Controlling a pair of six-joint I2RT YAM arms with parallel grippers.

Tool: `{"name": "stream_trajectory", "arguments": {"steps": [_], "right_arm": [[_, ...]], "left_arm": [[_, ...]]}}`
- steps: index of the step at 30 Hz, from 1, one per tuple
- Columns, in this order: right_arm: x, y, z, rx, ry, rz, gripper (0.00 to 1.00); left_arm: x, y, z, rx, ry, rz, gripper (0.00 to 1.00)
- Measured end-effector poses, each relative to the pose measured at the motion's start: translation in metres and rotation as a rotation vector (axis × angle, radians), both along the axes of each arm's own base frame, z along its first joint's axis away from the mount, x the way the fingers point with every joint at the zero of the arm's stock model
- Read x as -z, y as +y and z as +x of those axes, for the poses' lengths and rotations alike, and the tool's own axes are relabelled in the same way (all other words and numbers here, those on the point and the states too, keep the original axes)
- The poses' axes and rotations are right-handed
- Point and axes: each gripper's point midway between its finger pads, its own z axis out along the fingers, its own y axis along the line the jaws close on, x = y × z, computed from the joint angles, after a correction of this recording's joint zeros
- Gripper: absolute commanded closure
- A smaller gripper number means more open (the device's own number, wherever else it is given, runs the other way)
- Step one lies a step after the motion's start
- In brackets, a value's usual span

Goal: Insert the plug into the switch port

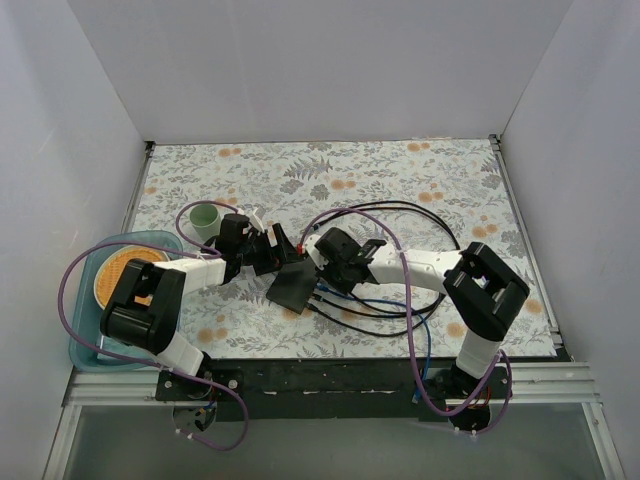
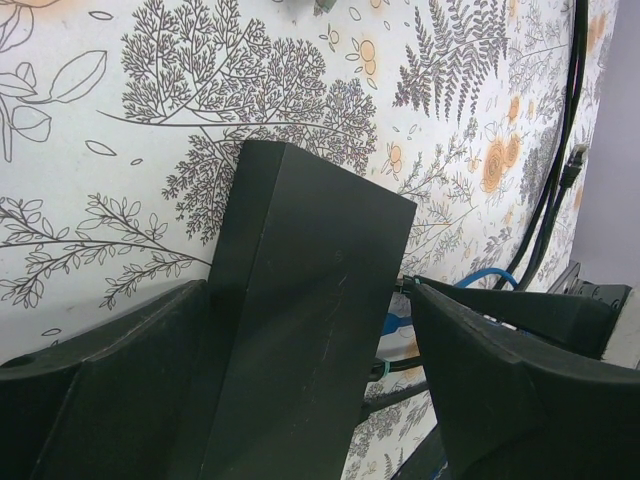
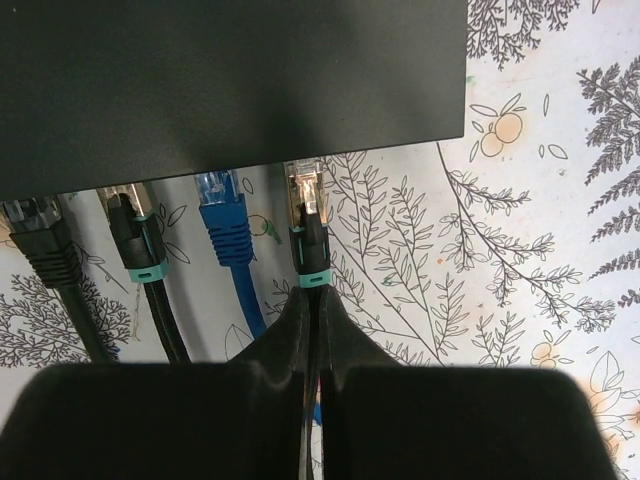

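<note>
Right wrist view: plug (image 3: 305,200), pinched at its boot by the closed right jaws, meets the long edge of the dark grey box (image 3: 230,80) beside three other cables (image 3: 228,230); the switch port itself is hidden. Left wrist view alone shows left jaws spread astride the box.

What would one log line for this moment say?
right tool: shut on plug | plug: tip at switch edge, seating unclear | left tool: open astride switch

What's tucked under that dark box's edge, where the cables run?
A black plug, teal-banded plug, blue plug, and the metal plug the right gripper pinches. The box hides its sockets.
</note>
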Motion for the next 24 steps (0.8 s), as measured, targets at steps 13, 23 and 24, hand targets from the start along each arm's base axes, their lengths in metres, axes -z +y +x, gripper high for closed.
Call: {"name": "stream_trajectory", "arguments": {"steps": [13, 23, 24], "right_arm": [[0.0006, 0.0025, 0.0006, 0.003, -0.017, -0.015, 0.99], [-0.0006, -0.0005, 0.0079, 0.033, -0.056, -0.037, 0.99], [-0.0008, -0.0007, 0.0086, 0.036, -0.059, -0.038, 0.99]], "left_arm": [[0.0016, -0.0016, 0.0014, 0.008, -0.002, -0.009, 0.21], [0.0012, -0.0017, 0.0018, 0.011, -0.008, -0.009, 0.21], [0.0012, -0.0017, 0.0018, 0.011, -0.008, -0.009, 0.21]]}}
